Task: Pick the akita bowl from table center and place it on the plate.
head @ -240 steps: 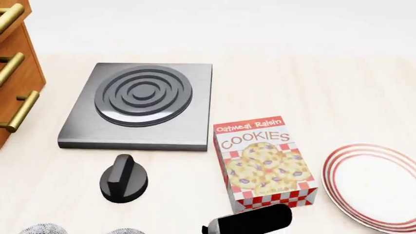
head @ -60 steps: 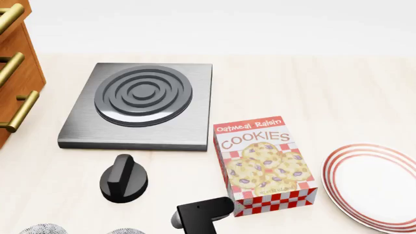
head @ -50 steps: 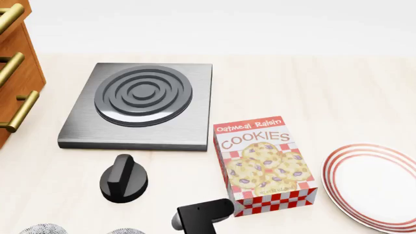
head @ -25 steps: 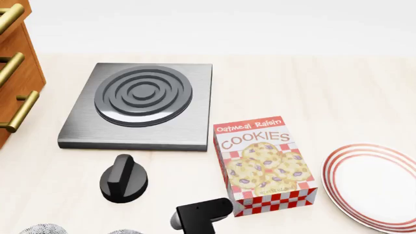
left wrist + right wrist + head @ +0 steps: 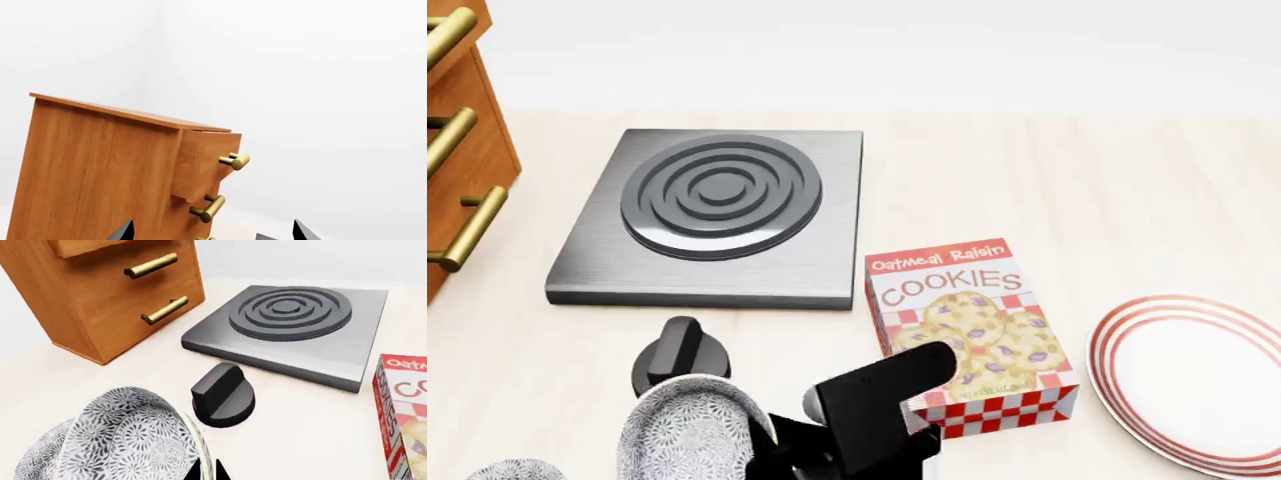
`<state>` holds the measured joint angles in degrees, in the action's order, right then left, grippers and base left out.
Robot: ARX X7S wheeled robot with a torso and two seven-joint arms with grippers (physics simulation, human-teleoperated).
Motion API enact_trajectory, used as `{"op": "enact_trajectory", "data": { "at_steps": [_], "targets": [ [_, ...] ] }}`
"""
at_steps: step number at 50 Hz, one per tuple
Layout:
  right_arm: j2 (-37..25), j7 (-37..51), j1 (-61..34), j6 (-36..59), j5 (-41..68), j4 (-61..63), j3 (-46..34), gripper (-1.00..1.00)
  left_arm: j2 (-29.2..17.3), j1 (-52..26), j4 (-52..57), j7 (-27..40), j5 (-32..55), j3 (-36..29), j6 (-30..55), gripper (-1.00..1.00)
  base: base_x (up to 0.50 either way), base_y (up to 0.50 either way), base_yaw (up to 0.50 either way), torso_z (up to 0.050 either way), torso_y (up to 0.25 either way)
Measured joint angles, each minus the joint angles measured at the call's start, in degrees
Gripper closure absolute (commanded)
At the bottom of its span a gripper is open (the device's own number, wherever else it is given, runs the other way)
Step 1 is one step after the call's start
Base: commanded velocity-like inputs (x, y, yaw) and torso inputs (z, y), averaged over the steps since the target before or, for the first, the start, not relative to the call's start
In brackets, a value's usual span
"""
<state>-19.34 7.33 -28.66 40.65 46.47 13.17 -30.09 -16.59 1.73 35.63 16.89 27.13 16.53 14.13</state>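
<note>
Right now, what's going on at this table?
The right gripper holds a speckled grey-and-white bowl by its rim, tilted and raised in front of the black stove knob. The red-ringed white plate sits bare to the right, beyond the cookie box. A second speckled bowl shows at the near edge. The left gripper points at the wooden drawers, open.

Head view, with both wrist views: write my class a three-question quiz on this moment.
1. True or false: the bowl rests on the plate.
2. In the head view, what stands between bowl and plate? A cookie box; B hotplate; C drawers.
3. Fill in: the left gripper's jaws stand ___.
Key: 1 false, the right gripper holds it, tilted. 2 A. 3 open.
</note>
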Motion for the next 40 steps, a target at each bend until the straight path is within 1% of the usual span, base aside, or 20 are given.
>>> {"op": "enact_trajectory", "data": {
  "at_steps": [4,13,24,32,40],
  "targets": [
    [-2.1,0.6,0.7,-3.3,-3.1,4.9,0.2,1.0,-0.1,0.0,0.1,0.1,0.0,-0.1,0.0,-1.0,0.0,0.0,0.0,0.0,0.0],
    [-7.5,3.1,1.2,-8.9,-9.1,14.5,3.1,1.0,-0.4,0.1,0.5,0.2,0.0,-0.4,0.0,-1.0,0.0,0.0,0.0,0.0,0.0],
    [-13.6,7.4,0.9,-12.4,-17.4,23.0,6.3,1.0,-0.7,0.4,0.9,0.4,0.2,-0.4,-0.2,-1.0,0.0,0.0,0.0,0.0,0.001],
    [-16.2,11.0,0.1,-13.2,-19.4,25.5,11.4,1.0,-0.9,0.4,1.0,0.6,0.4,-0.3,-0.3,-1.0,0.0,0.0,0.0,0.0,0.0],
    [-16.7,14.6,-0.9,-12.3,-17.4,23.2,18.0,1.0,-1.1,0.2,1.0,0.8,0.5,-0.5,-0.2,-1.0,0.0,0.0,0.0,0.0,0.0]
  ]
}}
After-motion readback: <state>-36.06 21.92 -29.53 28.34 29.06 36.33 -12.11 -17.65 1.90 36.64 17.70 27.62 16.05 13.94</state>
